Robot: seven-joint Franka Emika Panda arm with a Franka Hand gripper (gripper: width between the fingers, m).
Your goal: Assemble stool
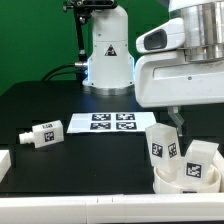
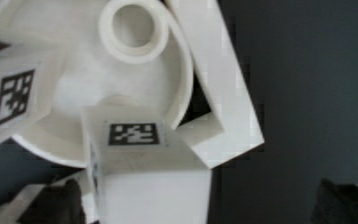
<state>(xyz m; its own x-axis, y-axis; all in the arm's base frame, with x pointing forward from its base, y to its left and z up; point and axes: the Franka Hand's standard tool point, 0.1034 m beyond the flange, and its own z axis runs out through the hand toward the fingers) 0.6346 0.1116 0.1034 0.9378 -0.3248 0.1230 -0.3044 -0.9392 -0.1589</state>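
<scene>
The white round stool seat (image 1: pixel 170 182) lies at the exterior view's lower right, with two blocky tagged legs (image 1: pixel 163 146) (image 1: pixel 201 163) standing up from it. In the wrist view the seat (image 2: pixel 87 100) shows a round socket, and tagged legs (image 2: pixel 158 135) stand on it. My gripper (image 1: pixel 176 120) hangs just above these legs. In the wrist view the gripper (image 2: pixel 202 205) is open, its dark fingertips (image 2: pixel 51 200) wide apart, with one white leg (image 2: pixel 149 190) between them and nearer one finger. A loose tagged leg (image 1: pixel 40 135) lies on the black table at the exterior view's left.
The marker board (image 1: pixel 100 123) lies flat mid-table, in front of the robot base (image 1: pixel 108 60). A white block (image 1: pixel 3 165) sits at the exterior view's left edge. A white bar (image 1: pixel 90 210) runs along the table's front edge.
</scene>
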